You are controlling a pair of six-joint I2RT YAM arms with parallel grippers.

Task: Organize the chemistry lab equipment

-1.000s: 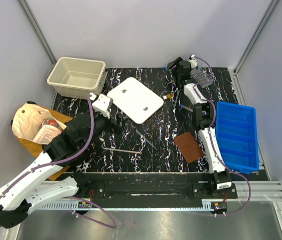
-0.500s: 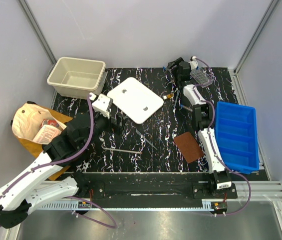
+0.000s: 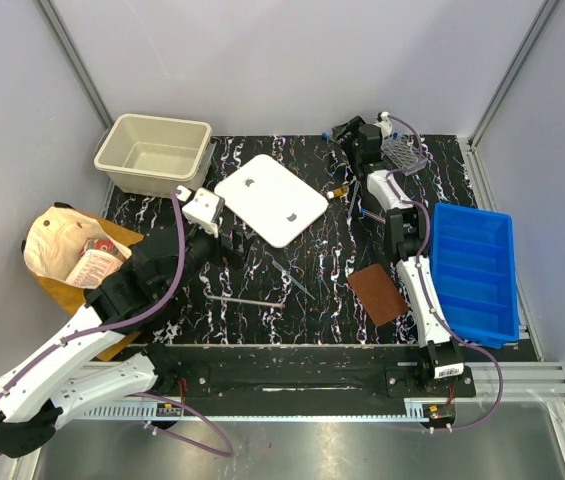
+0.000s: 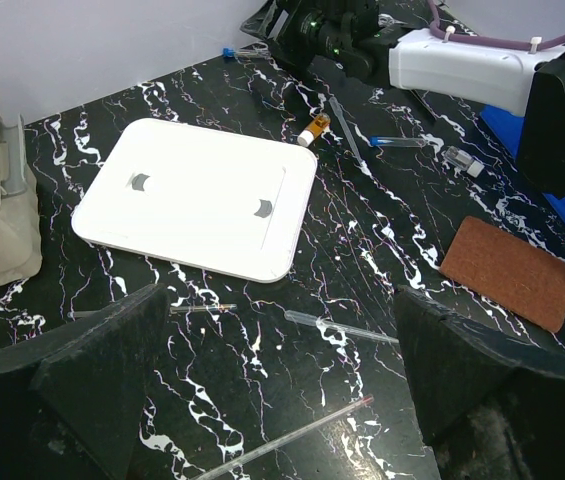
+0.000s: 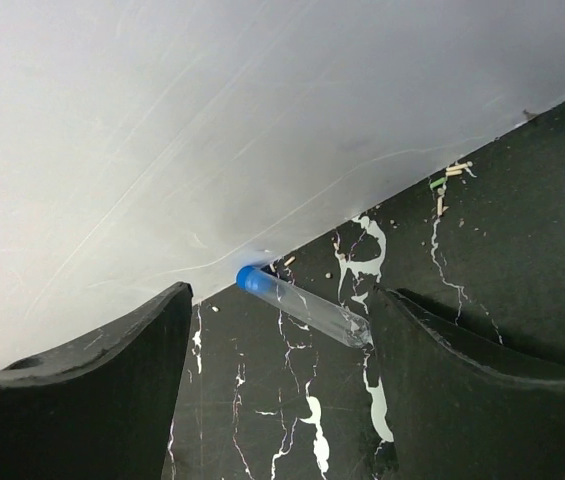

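Blue-capped clear tube (image 5: 302, 302) lying against wall (image 5: 212, 120), between right fingers (image 5: 82, 380) spread apart, left fingers (image 4: 102, 370) wide apart

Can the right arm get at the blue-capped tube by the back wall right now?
Probably yes. The blue-capped tube lies flat between the open jaws of the right gripper, nothing on it. Its cap sits right at the wall, which could crowd the grasp.
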